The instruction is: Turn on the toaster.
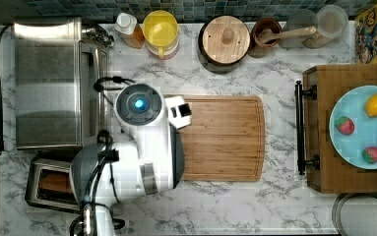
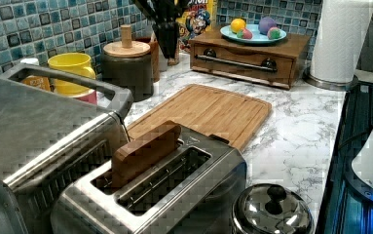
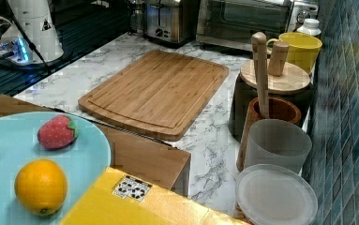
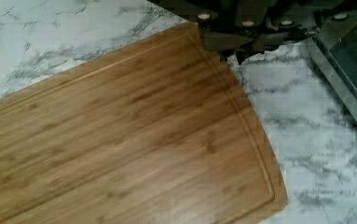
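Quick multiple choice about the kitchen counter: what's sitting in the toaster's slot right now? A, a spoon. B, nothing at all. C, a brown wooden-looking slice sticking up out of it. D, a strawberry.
C: in the left view a brown slice stands raised out of one slot of the toaster, well above its steel top.

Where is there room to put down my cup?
The cutting board is bare, though the robot arm hangs over its end by the toaster. Bare marble counter runs along the top view's bottom edge. The row by the tiled wall is crowded: yellow mug, lidded jar, utensil pot.
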Robot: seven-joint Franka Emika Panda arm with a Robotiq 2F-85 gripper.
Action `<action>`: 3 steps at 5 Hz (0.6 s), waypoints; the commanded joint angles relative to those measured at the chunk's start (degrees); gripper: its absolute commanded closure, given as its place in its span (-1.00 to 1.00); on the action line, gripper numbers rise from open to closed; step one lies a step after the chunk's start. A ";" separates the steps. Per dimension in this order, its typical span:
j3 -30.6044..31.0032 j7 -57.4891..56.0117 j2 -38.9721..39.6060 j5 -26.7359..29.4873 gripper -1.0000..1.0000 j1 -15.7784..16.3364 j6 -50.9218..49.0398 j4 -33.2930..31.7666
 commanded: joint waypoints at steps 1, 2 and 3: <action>3.40 -0.05 -13.84 1.82 1.00 3.70 3.74 -11.48; 3.92 0.05 -14.52 2.49 1.00 4.83 2.95 -12.89; 5.26 -1.37 -13.28 3.05 1.00 6.41 2.03 -13.57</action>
